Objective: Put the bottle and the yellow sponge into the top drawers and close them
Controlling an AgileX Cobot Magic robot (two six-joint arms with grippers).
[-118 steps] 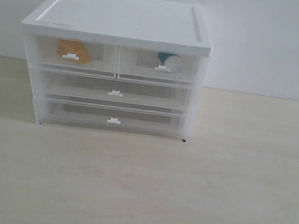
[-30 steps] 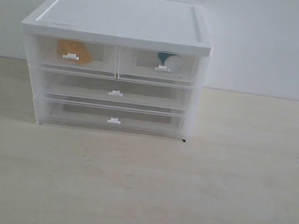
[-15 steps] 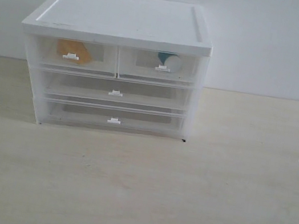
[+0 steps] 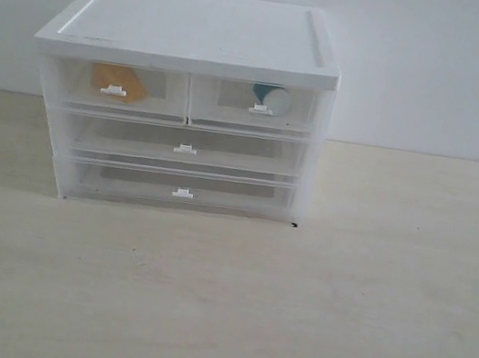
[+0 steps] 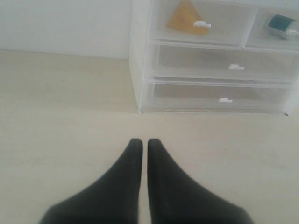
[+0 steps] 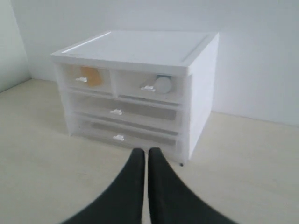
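The white-topped cabinet (image 4: 196, 28) stands at the back of the table. Both top drawers are pushed in flush. The yellow sponge (image 4: 118, 80) shows through the top left drawer (image 4: 121, 87), and the bottle (image 4: 270, 99) lies in the top right drawer (image 4: 252, 105). The sponge (image 5: 186, 17) and the bottle (image 5: 281, 24) also show in the left wrist view, as do the sponge (image 6: 90, 76) and the bottle (image 6: 161, 85) in the right wrist view. My left gripper (image 5: 141, 141) is shut and empty, back from the cabinet. My right gripper (image 6: 142, 151) is shut and empty too. Neither arm appears in the exterior view.
Two full-width drawers (image 4: 185, 146) (image 4: 182, 189) sit shut below the top pair. The pale wooden table (image 4: 289, 318) stretches in front of the cabinet, and a white wall (image 4: 445, 67) rises behind it.
The dark tip of the right arm at the right edge of the exterior view has gone out of frame. The cabinet and its contents have not moved.
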